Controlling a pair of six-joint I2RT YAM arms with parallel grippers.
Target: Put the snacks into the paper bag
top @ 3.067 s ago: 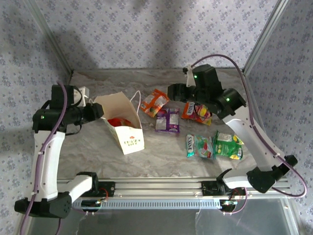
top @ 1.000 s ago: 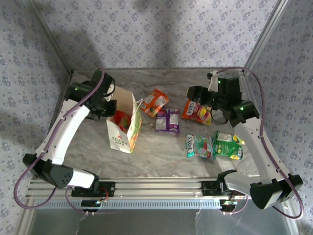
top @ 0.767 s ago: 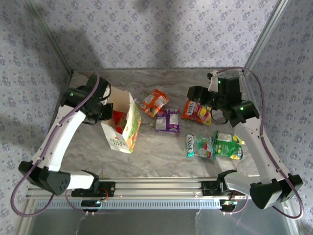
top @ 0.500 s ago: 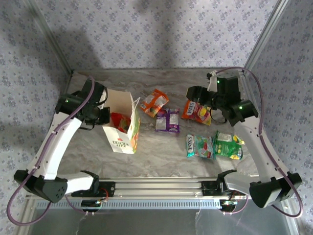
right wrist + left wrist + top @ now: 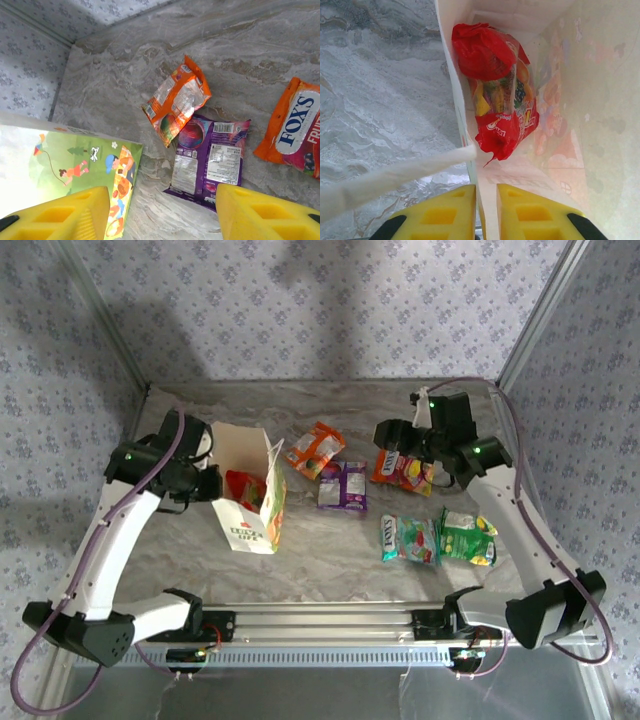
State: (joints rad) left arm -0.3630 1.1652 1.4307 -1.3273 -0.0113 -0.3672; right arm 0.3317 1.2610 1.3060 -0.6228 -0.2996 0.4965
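Pulling back leftward since a second ago, the left arm is now sitting lower beside the small white paper bag point(image 5: 252, 525) with its cartoon print. The bag is standing with its mouth gaping wide. The left gripper point(image 5: 486, 212) is hanging at the bag's left rim, its yellow fingers point(image 5: 445, 217) straddling the thin paper wall with just a narrow slit between them. I cannot tell whether they are pinching the paper or letting it go. A white cord handle point(image 5: 395, 175) is drooping across just ahead of them, outside the bag. A red glossy foil packet point(image 5: 497, 95) is lying deep inside the bag. Over on the other side, the right gripper point(image 5: 165, 212) is hovering above the grey marbled counter point(image 5: 330, 560), its fingers spread wide and nothing between them. Ahead of it, an orange foil packet point(image 5: 177, 100) is lying just beside a purple foil packet point(image 5: 210, 160), and an orange-and-red packet lettered FOX'S point(image 5: 295, 130) is resting apart to their right. Nearer the arms' bases, a teal-green packet point(image 5: 408, 538) and a bright green packet point(image 5: 468, 537) are lying side by side, edges touching, well apart from the bag. All five are sitting out on the counter.
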